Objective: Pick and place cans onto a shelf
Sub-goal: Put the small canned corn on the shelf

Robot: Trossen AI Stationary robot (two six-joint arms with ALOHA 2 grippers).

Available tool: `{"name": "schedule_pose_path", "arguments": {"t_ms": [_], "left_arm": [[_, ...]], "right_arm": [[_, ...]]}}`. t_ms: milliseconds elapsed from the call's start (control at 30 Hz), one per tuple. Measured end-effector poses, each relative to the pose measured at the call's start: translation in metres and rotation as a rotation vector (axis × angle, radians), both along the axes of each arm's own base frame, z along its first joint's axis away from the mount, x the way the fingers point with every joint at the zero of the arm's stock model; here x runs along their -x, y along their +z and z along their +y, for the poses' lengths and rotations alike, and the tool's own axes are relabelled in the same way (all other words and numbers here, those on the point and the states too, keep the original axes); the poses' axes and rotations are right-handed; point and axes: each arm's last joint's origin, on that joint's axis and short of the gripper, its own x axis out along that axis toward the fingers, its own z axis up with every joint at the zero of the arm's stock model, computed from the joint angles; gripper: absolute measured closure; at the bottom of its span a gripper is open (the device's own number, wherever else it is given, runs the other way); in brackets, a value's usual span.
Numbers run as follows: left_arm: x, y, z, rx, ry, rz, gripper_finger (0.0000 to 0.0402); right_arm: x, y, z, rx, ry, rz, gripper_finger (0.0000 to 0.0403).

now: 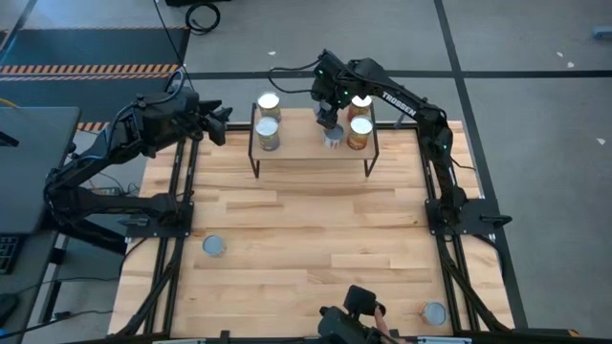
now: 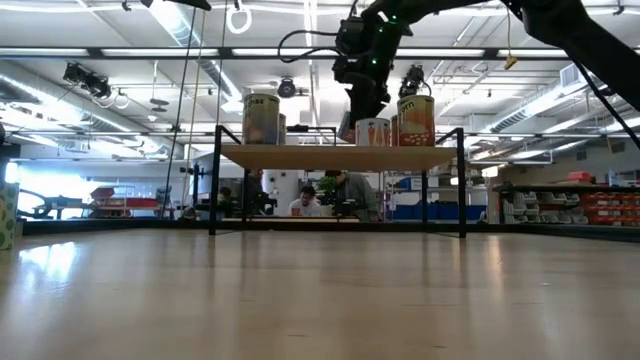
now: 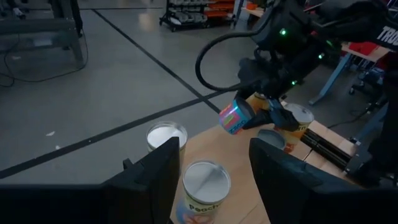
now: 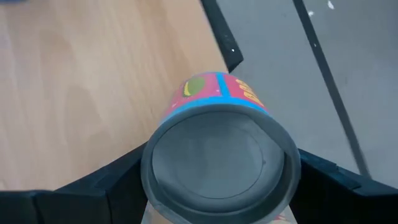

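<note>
The shelf (image 1: 306, 151) stands at the table's far middle. Two cans (image 1: 268, 103) (image 1: 268, 132) stand on its left end and two (image 1: 360, 103) (image 1: 360, 132) on its right end. My right gripper (image 1: 330, 119) is over the shelf's middle, shut on a can with a pink and blue label (image 3: 235, 117), which also shows in the right wrist view (image 4: 217, 155). My left gripper (image 1: 218, 124) is open and empty, just left of the shelf, and faces the two left cans (image 3: 205, 180). My right gripper pinches the pink and blue can between its two fingers (image 4: 93, 186), one on each curved side (image 4: 163, 127), close to its grey round end. The fingers come slanting down from the right. The can is tilted over the shelf board; whether it touches the board I cannot tell.
Two more cans stand on the tabletop, one near the left (image 1: 214, 246) and one at the near right corner (image 1: 434, 312). A dark camera mount (image 1: 354, 320) sits at the near edge. People sit in the room behind the shelf (image 2: 320, 195).
</note>
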Motion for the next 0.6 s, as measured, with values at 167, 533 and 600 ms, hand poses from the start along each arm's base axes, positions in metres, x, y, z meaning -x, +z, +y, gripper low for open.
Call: {"name": "schedule_pose_path", "arguments": {"t_ms": [167,533,600], "left_arm": [[-0.001,0.003,0.0,-0.011,0.0,-0.028,0.0202],[-0.001,0.005,0.0,-0.02,-0.001,-0.048,0.0202],[-0.001,0.005,0.0,-0.02,-0.001,-0.047,0.0202]], "right_arm": [[0.001,-0.008,0.001,0.008,0.117,0.071,0.0086],[0.001,-0.019,-0.003,0.002,0.048,0.09,0.0086],[0.001,-0.019,-0.003,0.0,0.043,0.088,0.0083]]}}
